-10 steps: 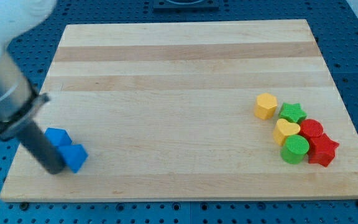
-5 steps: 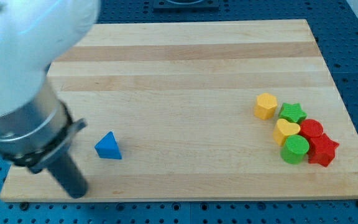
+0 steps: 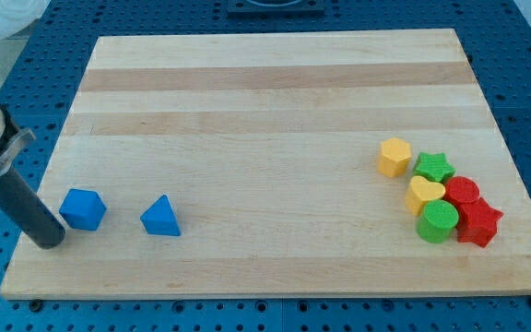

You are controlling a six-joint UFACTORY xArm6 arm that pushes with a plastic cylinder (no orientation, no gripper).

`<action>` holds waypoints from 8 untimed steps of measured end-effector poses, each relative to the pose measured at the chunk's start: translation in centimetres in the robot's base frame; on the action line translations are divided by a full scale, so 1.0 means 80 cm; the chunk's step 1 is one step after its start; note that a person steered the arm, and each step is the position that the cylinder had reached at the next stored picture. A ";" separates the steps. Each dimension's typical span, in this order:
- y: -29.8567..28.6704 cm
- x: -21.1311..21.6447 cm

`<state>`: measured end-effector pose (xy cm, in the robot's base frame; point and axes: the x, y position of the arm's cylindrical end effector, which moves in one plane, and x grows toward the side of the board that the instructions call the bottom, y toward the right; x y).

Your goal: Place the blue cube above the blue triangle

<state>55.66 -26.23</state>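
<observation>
The blue cube (image 3: 83,208) sits near the board's left edge, low in the view. The blue triangle (image 3: 160,217) lies to its right, a gap apart, at about the same height in the view. My tip (image 3: 50,240) rests on the board just left of and slightly below the cube, close to it or touching it. The dark rod rises from there toward the view's upper left.
A cluster of blocks sits at the view's right: a yellow hexagon (image 3: 395,157), a green star (image 3: 433,167), a yellow heart (image 3: 424,194), a red cylinder (image 3: 462,191), a green cylinder (image 3: 438,221) and a red star (image 3: 478,222). The wooden board (image 3: 275,92) lies on a blue pegboard.
The arm swung right and down, hiding the cube, then moved back left. The cube now shows left of the triangle, apart from it. My tip now stands by the cube's left side.
</observation>
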 end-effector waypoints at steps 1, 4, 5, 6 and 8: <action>0.001 -0.062; 0.133 0.004; 0.191 0.025; 0.244 0.034; 0.197 0.037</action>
<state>58.59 -10.48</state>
